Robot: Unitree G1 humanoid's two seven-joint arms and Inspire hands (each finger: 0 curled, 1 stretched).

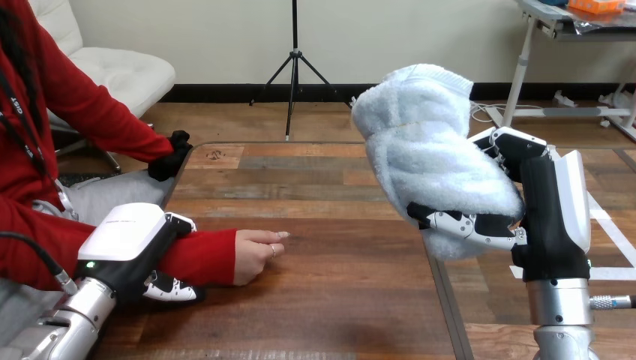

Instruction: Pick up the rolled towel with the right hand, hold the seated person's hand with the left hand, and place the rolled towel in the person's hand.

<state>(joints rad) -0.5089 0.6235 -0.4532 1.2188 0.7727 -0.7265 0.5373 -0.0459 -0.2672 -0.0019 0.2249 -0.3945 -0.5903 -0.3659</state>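
pale fluffy rolled towel (431,146) gripped by right hand (551,217); left hand (131,238) clasps person's wrist (201,256).

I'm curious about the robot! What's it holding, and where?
Its right hand holds the towel, fingers round its lower end. Its left hand grips the person's forearm.

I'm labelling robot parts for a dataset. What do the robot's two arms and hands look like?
The left hand and right hand are black, with smooth white shells on their backs and jointed black-and-white fingers. A small green light glows on the left shell. Each ends a round silver forearm.
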